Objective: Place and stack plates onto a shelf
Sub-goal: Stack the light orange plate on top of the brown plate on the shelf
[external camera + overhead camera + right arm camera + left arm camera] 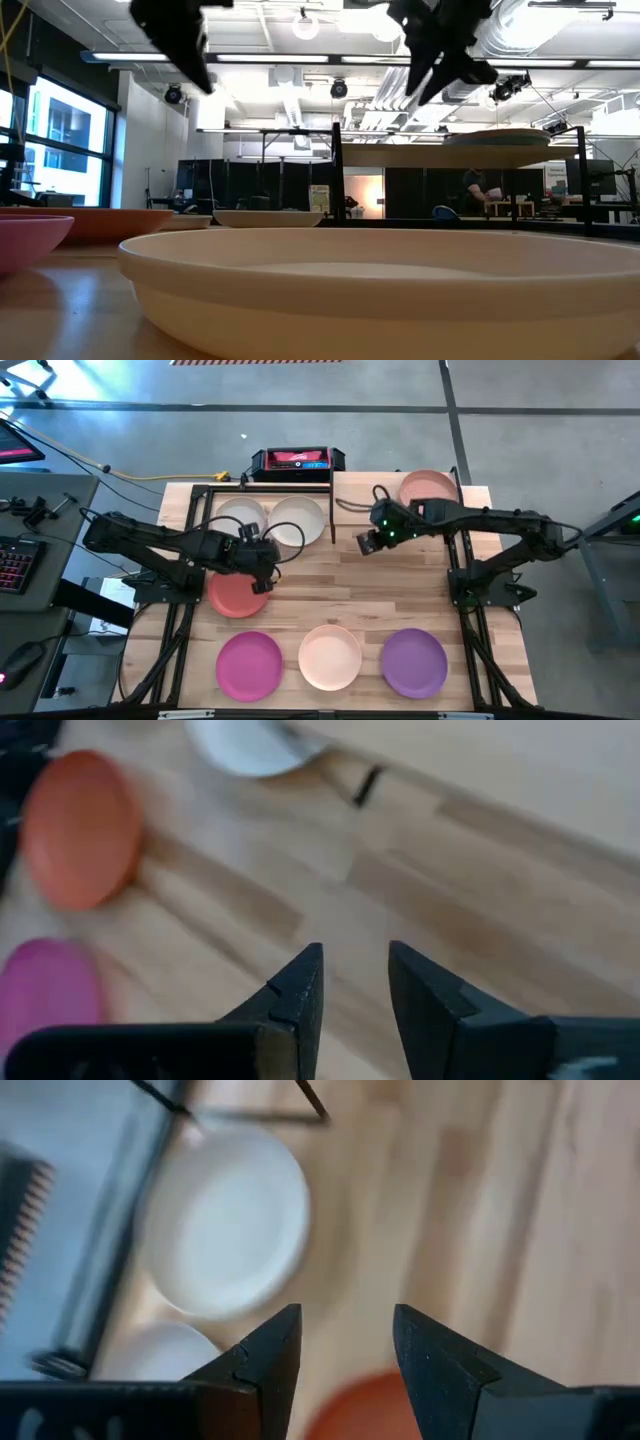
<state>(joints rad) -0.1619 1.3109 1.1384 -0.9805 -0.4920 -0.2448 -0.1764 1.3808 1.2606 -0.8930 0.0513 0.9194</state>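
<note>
Plates of matte finish, round and shallow, lie spread over the pale plank tabletop (400, 600). Along the near edge in the high view sit the magenta plate (249, 664), the peach plate (330, 657) and the purple plate (414, 661), side by side with small gaps between them. The coral red plate (236, 596) lies further back on the left, partly covered by the left arm. Two pale plates, the white plate (240, 516) and the cream plate (298, 520), rest just beside each other at the back left, framed by thin black metal posts. The dusty pink plate (428, 488) sits on the shelf (475, 495), a small light-wood panel at the back right corner. In the low view the peach plate fills the foreground with its smooth, thick rim, and the shelf shows as a raised slab with a plate on top. The left gripper (262, 565) reaches in from the left, its arm bent at the elbow, and hangs above the table just beside the coral red plate's edge; its dark wedge-shaped fingers (265, 1365) stand apart with nothing between them. The right gripper (368, 542) extends from the right with its arm stretched across toward the table's middle, hanging over bare wood beside the shelf; its fingers (295, 995) are likewise parted and empty.
</note>
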